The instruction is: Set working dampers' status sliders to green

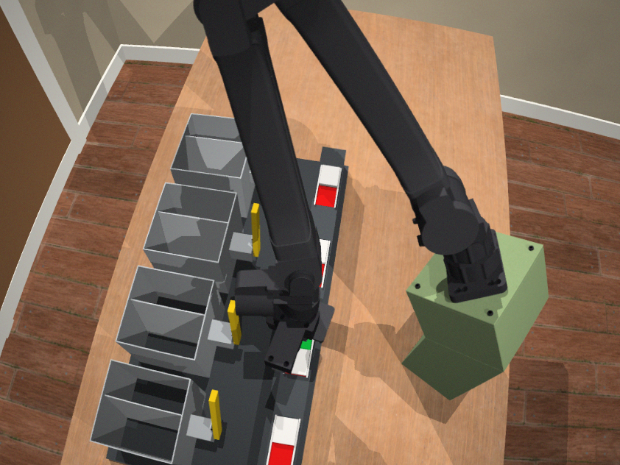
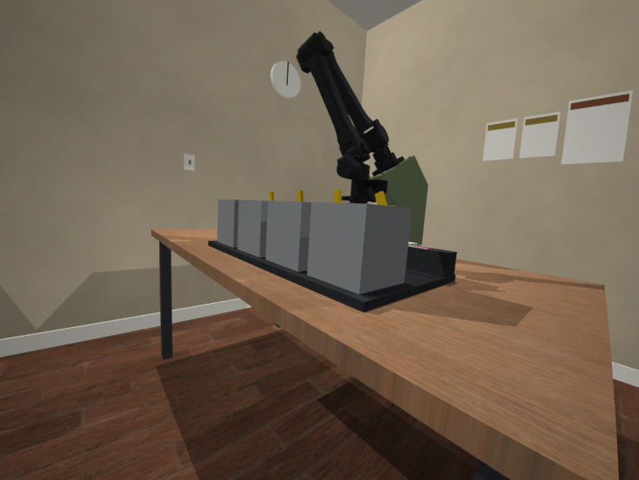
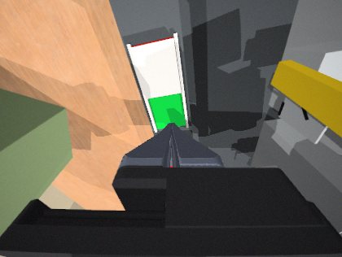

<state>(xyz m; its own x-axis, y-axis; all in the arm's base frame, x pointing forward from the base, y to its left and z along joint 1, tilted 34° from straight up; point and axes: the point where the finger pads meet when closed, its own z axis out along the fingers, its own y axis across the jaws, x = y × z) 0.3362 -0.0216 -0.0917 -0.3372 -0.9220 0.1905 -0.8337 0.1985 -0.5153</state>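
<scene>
Four grey dampers stand in a row on a dark base [image 1: 250, 380], each with a blade inside: the far one [image 1: 213, 150], the second [image 1: 192, 222], the third [image 1: 165, 313] and the near one [image 1: 140, 413]. Yellow levers [image 1: 233, 321] stand beside them. My gripper [image 3: 171, 128] is shut and empty, its tip low over the third slider [image 1: 303, 357]. In the wrist view that slider's white cover [image 3: 156, 69] sits far along, a green patch [image 3: 166, 110] shows by my fingertips, and a thin red strip shows at the far end. The far slider [image 1: 328, 185] and near slider [image 1: 283, 440] show red. My arm partly hides the second slider [image 1: 324, 260].
The arm's green pedestal [image 1: 480, 310] stands on the wooden table to the right of the base. The yellow lever of the third damper [image 3: 309, 93] is close on the right in the wrist view. From the side view the damper boxes [image 2: 356, 247] hide the sliders.
</scene>
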